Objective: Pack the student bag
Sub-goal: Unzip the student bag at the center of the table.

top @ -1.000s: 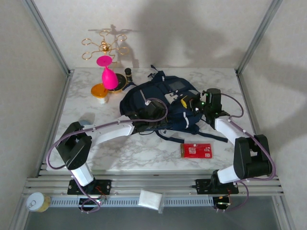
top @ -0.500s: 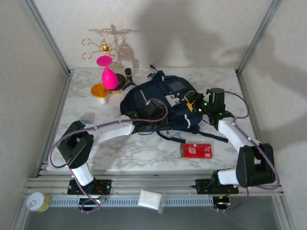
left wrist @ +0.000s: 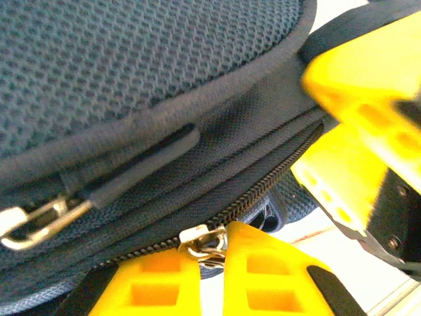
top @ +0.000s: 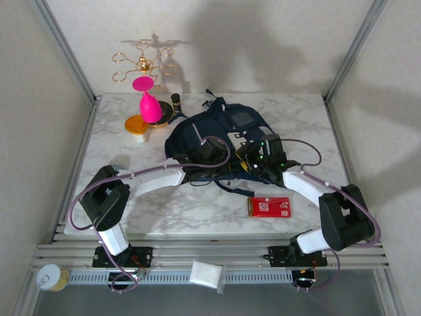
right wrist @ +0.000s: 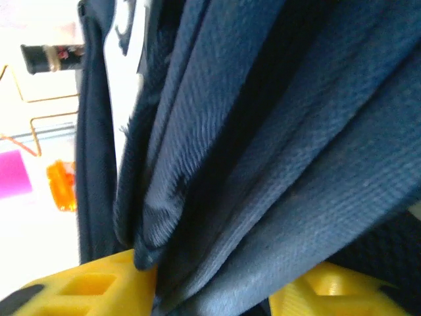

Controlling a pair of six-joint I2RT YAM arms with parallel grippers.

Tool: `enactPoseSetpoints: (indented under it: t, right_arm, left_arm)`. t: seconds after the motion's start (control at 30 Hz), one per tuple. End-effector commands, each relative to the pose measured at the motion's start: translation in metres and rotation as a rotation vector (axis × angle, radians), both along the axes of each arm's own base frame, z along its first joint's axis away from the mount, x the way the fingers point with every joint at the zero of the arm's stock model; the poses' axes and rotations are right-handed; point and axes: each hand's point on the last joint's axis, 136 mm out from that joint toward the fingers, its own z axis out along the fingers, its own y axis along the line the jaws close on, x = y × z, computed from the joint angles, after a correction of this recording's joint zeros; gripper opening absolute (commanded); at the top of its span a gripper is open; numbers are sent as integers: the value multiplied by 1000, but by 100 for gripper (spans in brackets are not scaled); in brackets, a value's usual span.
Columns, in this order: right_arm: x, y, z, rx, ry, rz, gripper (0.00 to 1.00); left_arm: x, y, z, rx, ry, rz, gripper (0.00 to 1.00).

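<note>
Arm posture at the student bag (top: 227, 125), which lies near the middle of the marble table (top: 171, 204), its dark straps trailing toward the near edge.

Left arm (top: 148, 179): the upper link rises from the base at lower left and bends sharply at the elbow. The forearm runs low and nearly level to the right, ending at the bag's near-left flank.

Left gripper (left wrist: 220, 245): yellow fingers (left wrist: 151, 283) drawn almost together, pinching the metal zip puller (left wrist: 202, 238) at their tips. The zip (left wrist: 276, 174) runs up and to the right along the bag's mesh side.

Right arm (top: 309, 187): folded at the elbow near the table's right edge. The forearm reaches up and to the left to the bag's near-right corner, with its wrist just beside the left wrist.

Right gripper (right wrist: 210, 283): jaws partway apart, still closing about a thick fold of navy fabric that lies between the fingers, not yet gripped. Its yellow fingers also appear at the right of the left wrist view, close to the zip's upper end.

Behind the bag, at far left, stand a pink goblet (top: 148, 102), a gold wire rack (top: 140, 62), an orange-lidded tub (top: 137, 125) and a small dark bottle (top: 175, 100).

Red packet (top: 268, 207): flat on the table near the right forearm, apart from the bag.
</note>
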Motion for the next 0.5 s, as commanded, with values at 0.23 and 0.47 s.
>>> enactPoseSetpoints:
  t: [0.23, 0.47]
  right_arm:
    - [44, -28, 24, -137, -151, -79, 1]
    - [65, -62, 49, -179, -276, 14, 0]
  left_arm:
    - [-6, 3, 3, 8, -6, -16, 0]
    - [-20, 22, -6, 63, 26, -42, 0]
